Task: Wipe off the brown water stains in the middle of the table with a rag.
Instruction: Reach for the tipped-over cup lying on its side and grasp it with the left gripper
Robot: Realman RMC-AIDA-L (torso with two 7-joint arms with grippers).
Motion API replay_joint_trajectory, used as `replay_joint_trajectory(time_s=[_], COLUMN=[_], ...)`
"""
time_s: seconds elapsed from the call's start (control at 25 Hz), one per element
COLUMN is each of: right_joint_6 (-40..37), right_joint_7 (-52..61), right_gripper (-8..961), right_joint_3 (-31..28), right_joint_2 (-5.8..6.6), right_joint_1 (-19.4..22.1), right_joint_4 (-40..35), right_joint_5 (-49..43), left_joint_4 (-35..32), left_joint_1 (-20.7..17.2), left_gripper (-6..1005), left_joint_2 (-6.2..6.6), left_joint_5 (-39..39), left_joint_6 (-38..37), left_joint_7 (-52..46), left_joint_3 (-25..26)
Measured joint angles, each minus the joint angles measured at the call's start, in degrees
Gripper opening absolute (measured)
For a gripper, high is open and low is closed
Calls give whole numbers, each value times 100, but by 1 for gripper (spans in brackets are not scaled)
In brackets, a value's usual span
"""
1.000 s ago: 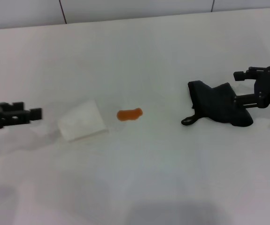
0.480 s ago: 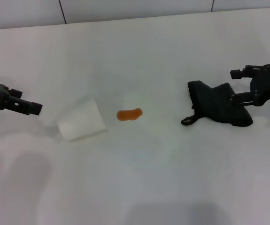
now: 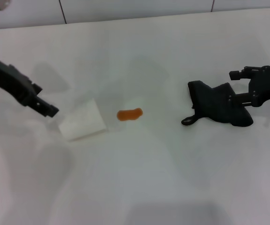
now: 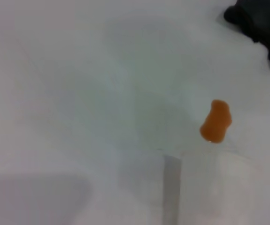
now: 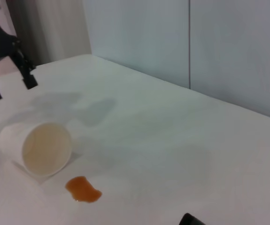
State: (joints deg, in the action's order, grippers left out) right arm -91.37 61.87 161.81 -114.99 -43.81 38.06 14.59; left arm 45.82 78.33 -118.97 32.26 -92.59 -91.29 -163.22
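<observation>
The right gripper (image 3: 242, 86), fingers apart, straddled the rag (image 3: 218, 108) at right of frame; the brown water stains (image 3: 129, 114) sat centre. A shallow pinch could drop it.

white counter (image 5: 181, 140) runs to pale panelled wall (image 5: 228, 47). translucent white cup (image 5: 38, 147) lies on side, open mouth toward camera. orange-brown stain (image 5: 82, 189) sits on counter just beside cup's mouth, apart from it. left gripper (image 5: 10, 84) hangs dark beyond cup, two fingertips pointing down, jaws parted. sliver of black rag (image 5: 191, 219) at frame edge.
</observation>
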Motion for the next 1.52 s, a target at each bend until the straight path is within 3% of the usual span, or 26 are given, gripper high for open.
replay_joint_trajectory(time_s=[0.44,0.96,1.52], right_joint_6=[-2,-40,-1], right_joint_7=[28,42,44], right_gripper=[857,858,858], right_joint_3=[0,0,0], right_joint_2=[2,19,16], right_joint_1=[30,65,-7], right_joint_4=[-1,42,26], right_joint_5=[0,0,0], left_joint_4=[-1101,-1230,-1266], left_joint_1=[155,171,87], left_gripper=[853,848,843], left_joint_2=[-9,-30,-30], left_joint_5=[14,115,207], left_joint_6=[1032,574,625], left_joint_7=[400,190,165], left_joint_3=[5,9,10])
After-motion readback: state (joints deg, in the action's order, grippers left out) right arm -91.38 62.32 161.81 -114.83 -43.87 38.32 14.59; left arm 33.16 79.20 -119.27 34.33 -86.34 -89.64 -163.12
